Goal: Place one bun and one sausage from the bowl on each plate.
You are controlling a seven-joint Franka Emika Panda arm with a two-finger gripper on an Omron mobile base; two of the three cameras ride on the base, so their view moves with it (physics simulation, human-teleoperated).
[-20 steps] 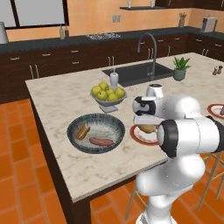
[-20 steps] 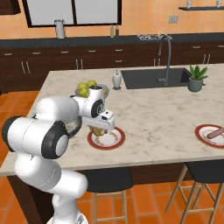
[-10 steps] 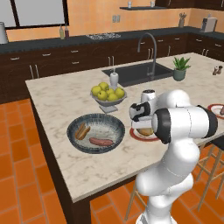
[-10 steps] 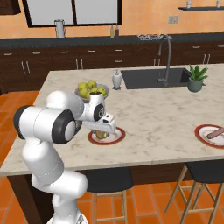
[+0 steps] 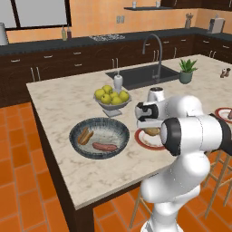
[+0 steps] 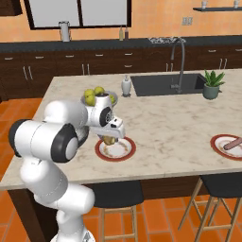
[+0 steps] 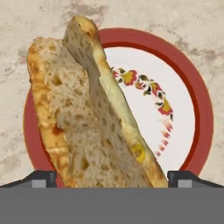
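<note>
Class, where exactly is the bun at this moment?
The bun is in the air above the near red-rimmed plate on the island counter, gripped between the gripper's fingers, right of the dark bowl.

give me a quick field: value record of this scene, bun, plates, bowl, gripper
gripper: closed on the bun, above the near plate, fingertips on either side of the bun
bun: held between the closed fingers, over the near plate
near plate: red-rimmed, on the counter in front of the arm
far plate: at the counter's right end, holds one sausage
bowl: dark, holds one bun and one sausage
apples: in a pedestal bowl behind the dark bowl
</note>
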